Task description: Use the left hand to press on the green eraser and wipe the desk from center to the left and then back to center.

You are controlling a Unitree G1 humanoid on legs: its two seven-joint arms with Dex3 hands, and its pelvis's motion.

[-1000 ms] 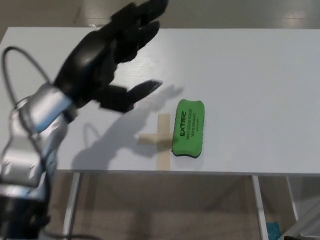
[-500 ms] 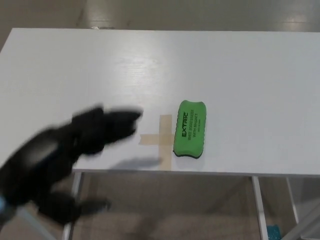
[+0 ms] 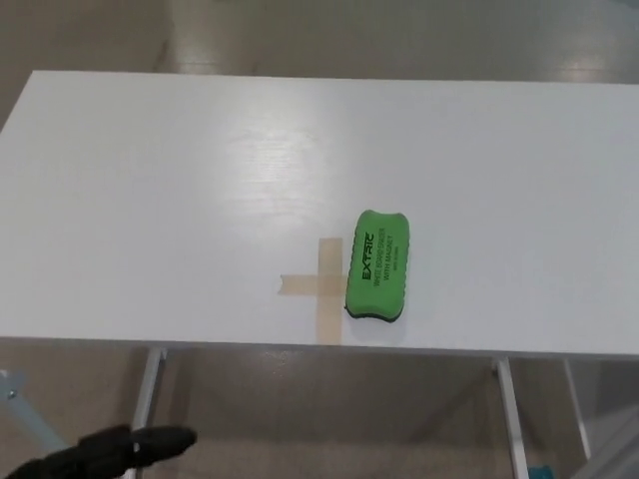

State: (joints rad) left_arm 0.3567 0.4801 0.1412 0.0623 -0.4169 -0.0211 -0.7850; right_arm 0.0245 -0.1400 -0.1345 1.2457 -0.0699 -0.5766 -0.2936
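The left hand [image 3: 105, 454] showed only at the bottom left corner of the head view, below the near edge of the desk [image 3: 150, 200] and clear of its top. Only a dark, blurred stretch of it was visible, with one fingertip pointing to the right, so whether its fingers were spread or closed could not be told; it seemed to hold nothing, though the blur makes that uncertain. The right hand did not show at all.

The green eraser [image 3: 376, 265] lay flat on the desk, up and well to the right of the hand, with the desk's edge between the two. It sat with its long side running away from the robot, slightly tilted, black lettering on its upper face and its lower end close to the near edge of the desk. Just beside it, on the side nearer the hand, was a cross of tan tape [image 3: 321, 284] stuck to the white surface; the eraser's left edge touched or barely overlapped the right arm of that cross. Beneath the desk, pale metal legs [image 3: 148, 384] stood on a light floor.
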